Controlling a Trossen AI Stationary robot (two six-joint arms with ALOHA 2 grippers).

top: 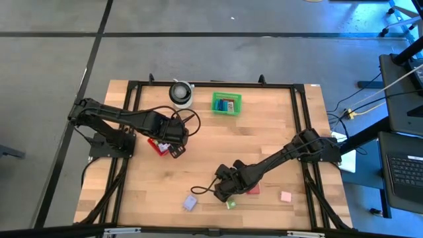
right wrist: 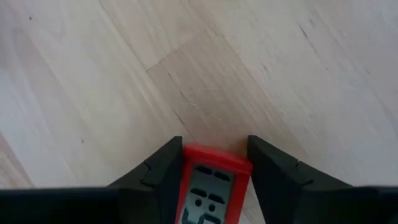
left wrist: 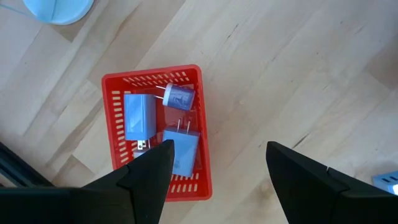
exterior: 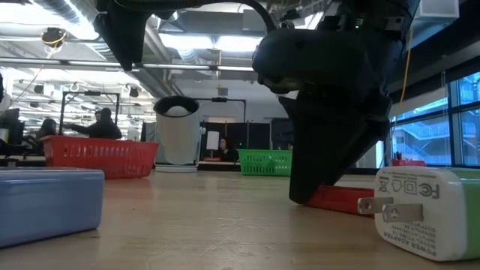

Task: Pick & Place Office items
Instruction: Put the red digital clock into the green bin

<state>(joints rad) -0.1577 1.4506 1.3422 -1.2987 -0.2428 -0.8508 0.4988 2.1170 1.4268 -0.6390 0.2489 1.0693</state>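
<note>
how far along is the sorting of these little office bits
Done: three blue plug adapters lie in the red basket, and a few pieces sit in the green basket. In hand: the right gripper is shut on a red piece at the table's front. Left: a lavender piece, a green one, a pink one and another red one. The left gripper hangs open above the red basket.

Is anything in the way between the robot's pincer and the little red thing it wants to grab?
No. The right pincer already has its fingers on both sides of the red piece on the wooden table, with nothing visible between them. The left pincer hangs open over the red basket, well away.
</note>
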